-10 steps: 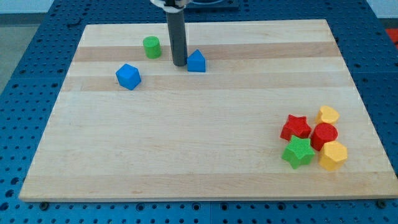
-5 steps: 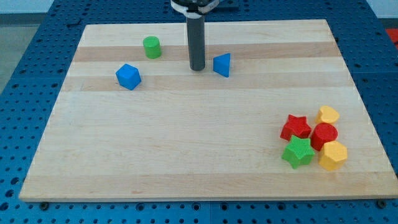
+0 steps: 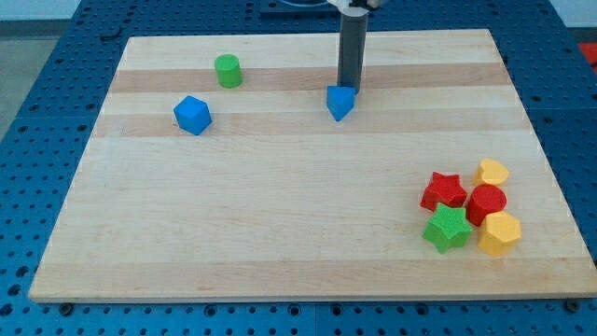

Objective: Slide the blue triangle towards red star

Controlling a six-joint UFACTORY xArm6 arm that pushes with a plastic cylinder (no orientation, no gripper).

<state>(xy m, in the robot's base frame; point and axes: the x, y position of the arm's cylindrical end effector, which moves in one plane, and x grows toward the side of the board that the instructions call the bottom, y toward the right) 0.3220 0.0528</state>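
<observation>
Wooden board (image 3: 280,215), tilted blue triangle (image 3: 340,103)

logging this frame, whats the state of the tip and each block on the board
my tip: down on the board, touching the blue triangle's top edge
blue triangle: mid-board, far from the red star
red star: in the right cluster
blue cube: alone, left
green cylinder: upright, alone

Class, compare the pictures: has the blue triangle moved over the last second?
Yes. Judged against the unmoved green cylinder, the blue triangle has slid toward the view's right and slightly down; my tip now sits just above it.
</observation>
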